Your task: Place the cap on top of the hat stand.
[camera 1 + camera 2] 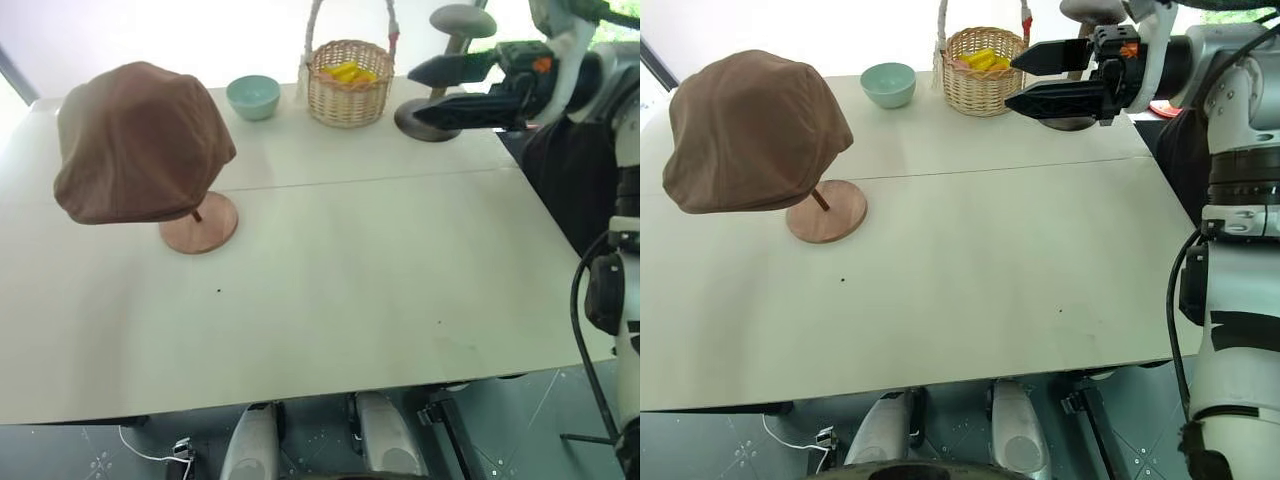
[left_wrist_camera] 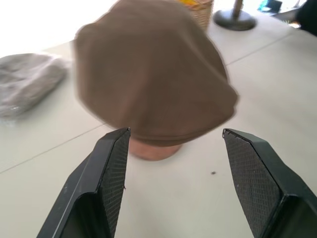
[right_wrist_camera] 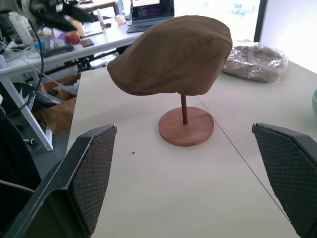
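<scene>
Brown fabric is the whole story of the cap (image 1: 140,140): soft, light and a little creased, it should drape over whatever carries it and give under a pinch, so the brim edge or a fold of the crown looks like the sensible place to take hold, not the flat top. From the head camera it sits on the hat stand (image 1: 205,228), hiding the top of the rod and hanging well past the round wooden base on the white table (image 1: 350,290). The right gripper (image 1: 435,92) hovers well apart from it near the wicker basket (image 1: 348,85), the grey stand (image 1: 428,120) just behind, with a pale green bowl (image 1: 252,96) beside the basket; its black fingers are spread and carry nothing.

Seen from the left wrist, the left gripper (image 2: 176,136) faces the cap with its pads set wide to either side (neither one touching the cloth, as far as I can judge) and nothing between them. A clear bag with grey cloth inside (image 2: 27,84) lies further off on the table.

Seen from the right wrist, the thin rod (image 3: 184,109) rises from the base and the cap rests on top, tilted but seated. The pads here stand wide apart and empty. By my reading the placing is done.
</scene>
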Tool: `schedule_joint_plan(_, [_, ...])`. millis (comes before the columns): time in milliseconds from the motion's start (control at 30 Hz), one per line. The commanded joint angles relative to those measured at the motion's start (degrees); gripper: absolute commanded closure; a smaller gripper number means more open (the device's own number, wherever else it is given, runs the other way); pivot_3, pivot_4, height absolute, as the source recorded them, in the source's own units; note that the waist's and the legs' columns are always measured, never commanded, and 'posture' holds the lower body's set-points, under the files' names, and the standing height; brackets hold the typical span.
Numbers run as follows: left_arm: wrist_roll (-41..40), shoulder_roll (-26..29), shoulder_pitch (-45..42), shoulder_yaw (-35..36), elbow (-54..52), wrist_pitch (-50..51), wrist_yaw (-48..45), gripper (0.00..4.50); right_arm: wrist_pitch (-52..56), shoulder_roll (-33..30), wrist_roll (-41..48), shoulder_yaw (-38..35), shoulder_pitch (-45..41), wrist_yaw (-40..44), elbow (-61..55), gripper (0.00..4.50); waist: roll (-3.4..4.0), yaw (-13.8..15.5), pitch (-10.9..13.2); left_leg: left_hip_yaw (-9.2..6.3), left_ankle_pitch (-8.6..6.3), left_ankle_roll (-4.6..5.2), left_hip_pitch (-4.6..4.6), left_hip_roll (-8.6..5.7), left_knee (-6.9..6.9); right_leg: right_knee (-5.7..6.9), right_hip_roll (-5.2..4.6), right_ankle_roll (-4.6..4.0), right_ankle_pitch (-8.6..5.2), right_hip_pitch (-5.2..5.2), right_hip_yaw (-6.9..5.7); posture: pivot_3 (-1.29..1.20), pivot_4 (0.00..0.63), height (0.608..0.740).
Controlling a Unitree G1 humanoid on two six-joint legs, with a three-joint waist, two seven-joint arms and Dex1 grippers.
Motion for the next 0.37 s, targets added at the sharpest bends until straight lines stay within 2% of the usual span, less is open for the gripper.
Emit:
schedule_joint_plan(33, [10.7, 2.22, 1.85, 4.23, 9.04, -3.92, -9.89, 1.39, -2.0, -1.55, -1.11, -0.61, -2.59, 2.63, 0.61, 0.0, -0.01, -0.53, -0.01, 0.01, 0.0, 0.0, 0.0, 0.0, -0.04, 0.0, 0.0, 0.0, 0.0, -0.02, 0.0, 0.0, 0.15, 0.74])
schedule_joint_plan(200, [19.33, 4.42, 1.15, 5.45, 10.5, -4.3, -19.27, 1.39, -3.45, -0.58, -2.72, -0.67, -2.88, 2.98, 2.46, 0.0, -0.05, -0.72, -0.03, 0.04, -0.02, -0.03, -0.11, 0.01, -0.04, -0.03, -0.03, 0.0, 0.0, -0.13, 0.01, 0.0, 0.15, 0.74])
schedule_joint_plan(367, [23.4, 4.23, -1.96, 3.23, 9.35, -4.23, -23.21, 1.39, -4.14, 0.6, -3.68, -0.42, -2.89, 3.34, 3.01, 0.0, -0.01, -0.68, -0.01, 0.07, -0.03, -0.05, -0.12, 0.0, -0.07, -0.03, -0.08, 0.0, 0.0, -0.18, 0.01, 0.0, 0.15, 0.74])
